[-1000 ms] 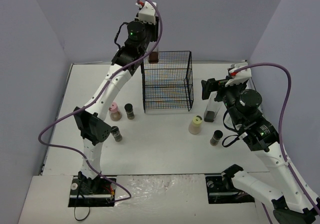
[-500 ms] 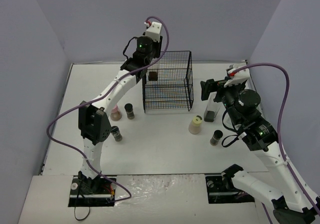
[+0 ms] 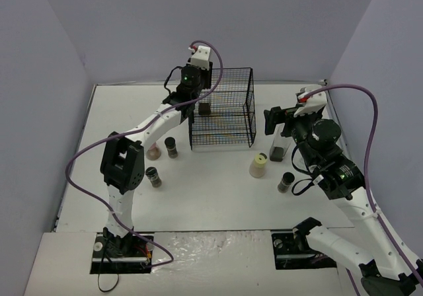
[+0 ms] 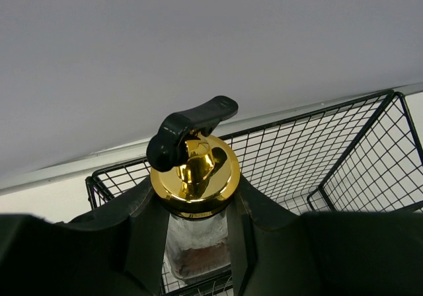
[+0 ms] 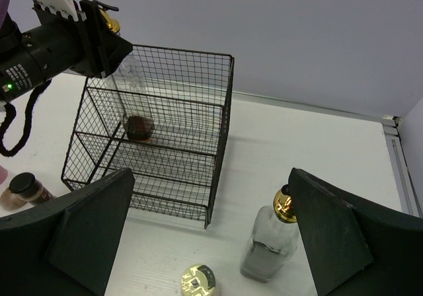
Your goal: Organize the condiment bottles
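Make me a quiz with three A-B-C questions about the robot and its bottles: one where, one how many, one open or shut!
1. Where is the glass bottle that the left gripper holds? A) inside the black wire rack B) lying down outside it C) upside down
2. How many small dark jars stand on the table? A) one B) three C) five
3. The right gripper is A) shut on a dark jar B) shut on a spoon C) open
Answers: 1 A, its base shows behind the rack's wires. 2 B, two left of the rack, one right. 3 C, its fingers stand wide apart, the second glass bottle untouched.
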`<move>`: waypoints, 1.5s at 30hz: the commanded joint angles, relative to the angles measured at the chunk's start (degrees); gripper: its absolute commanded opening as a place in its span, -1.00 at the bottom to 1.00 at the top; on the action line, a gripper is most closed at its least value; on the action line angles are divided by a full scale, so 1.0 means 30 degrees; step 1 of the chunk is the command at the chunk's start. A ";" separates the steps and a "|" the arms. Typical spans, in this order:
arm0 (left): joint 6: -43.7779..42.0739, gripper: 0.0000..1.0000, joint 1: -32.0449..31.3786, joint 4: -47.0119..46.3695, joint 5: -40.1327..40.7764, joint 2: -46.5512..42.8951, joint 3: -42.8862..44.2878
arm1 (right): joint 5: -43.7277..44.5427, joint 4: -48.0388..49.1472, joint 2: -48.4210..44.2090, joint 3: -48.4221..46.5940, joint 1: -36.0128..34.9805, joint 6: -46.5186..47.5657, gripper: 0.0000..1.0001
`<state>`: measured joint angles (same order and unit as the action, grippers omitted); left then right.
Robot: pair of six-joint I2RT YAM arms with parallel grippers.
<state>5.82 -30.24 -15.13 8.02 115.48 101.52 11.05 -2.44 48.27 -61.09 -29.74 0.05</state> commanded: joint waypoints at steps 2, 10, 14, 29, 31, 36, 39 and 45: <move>0.0689 -1.00 0.0148 -0.4244 0.0645 -0.2569 -0.0603 | -0.0211 0.1201 0.0104 0.0119 -0.0173 -0.0464 1.00; 0.0507 -0.50 0.0148 -0.3739 0.0725 -0.2713 -0.0863 | -0.0066 0.1194 0.0116 0.0119 -0.0171 -0.0463 1.00; 0.0262 -0.10 0.0177 -0.2923 0.0752 -0.2608 -0.0399 | 0.0096 0.1167 0.0140 0.0066 -0.0169 -0.0628 1.00; 0.0246 0.83 0.0109 -0.1043 0.0589 -0.4105 -0.0329 | 0.1084 0.1160 -0.0922 0.0241 -0.0166 -0.0884 1.00; 0.0452 0.94 0.0039 -0.0335 0.0481 -0.5004 -0.0715 | 0.1811 0.1049 -0.1226 0.0653 -0.0166 -0.1203 1.00; 0.1046 0.94 -0.0010 0.1927 0.0444 -0.7277 -0.1764 | 0.3990 0.0058 -0.1769 0.1283 -0.0178 -0.2582 1.00; 0.1648 0.94 -0.0022 0.4169 0.0200 -0.9361 -0.2814 | 0.5282 -0.0449 -0.2166 0.2315 -0.0166 -0.3691 1.00; 0.2452 0.94 0.0030 0.7525 -0.0489 -1.2313 -0.5249 | 0.6715 -0.0587 -0.1730 0.3381 -0.0168 -0.5040 1.00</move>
<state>10.38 -30.26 -0.08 8.55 84.03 89.44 25.14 -6.71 41.26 -52.01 -29.74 -11.03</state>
